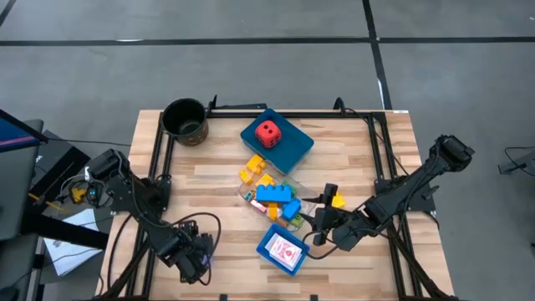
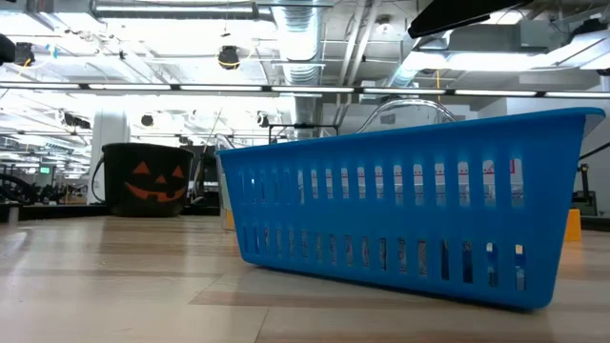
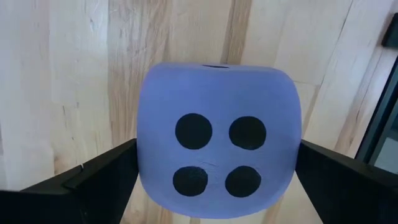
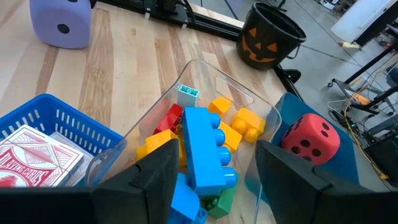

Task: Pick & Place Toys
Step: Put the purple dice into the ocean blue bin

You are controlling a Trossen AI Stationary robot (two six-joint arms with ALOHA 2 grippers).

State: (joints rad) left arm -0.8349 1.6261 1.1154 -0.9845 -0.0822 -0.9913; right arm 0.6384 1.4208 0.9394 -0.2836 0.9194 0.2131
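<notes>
My left gripper [image 1: 199, 257] stands near the table's near left, open around the lavender die [image 3: 217, 162], whose four-dot face looks up at the wrist camera. The die also shows in the right wrist view [image 4: 62, 23]. My right gripper [image 1: 318, 227] is open over a clear tub [image 4: 205, 67] of yellow, blue, red and green bricks. Its fingers stand on either side of a long blue brick [image 4: 208, 149] without touching it. A red die [image 1: 267, 132] lies on a blue tray [image 1: 294, 146]. Red-printed cards [image 4: 37, 158] lie in a blue basket [image 1: 269, 252]. My left gripper has the lavender die between its two open fingers [image 3: 102, 180], one beside each of two opposite side faces [image 3: 144, 168]. The fingers come from above, pointing down. The die sits level, four-dot face up; whether it is clear of the table, I cannot tell.
A dark pumpkin-faced pot [image 1: 185, 121] stands at the far left corner. A loose yellow brick [image 1: 337, 201] lies right of the tub. A black frame [image 1: 378, 150] runs round the table. The blue basket [image 2: 410, 210] fills most of the low view. Bare wood lies at the left.
</notes>
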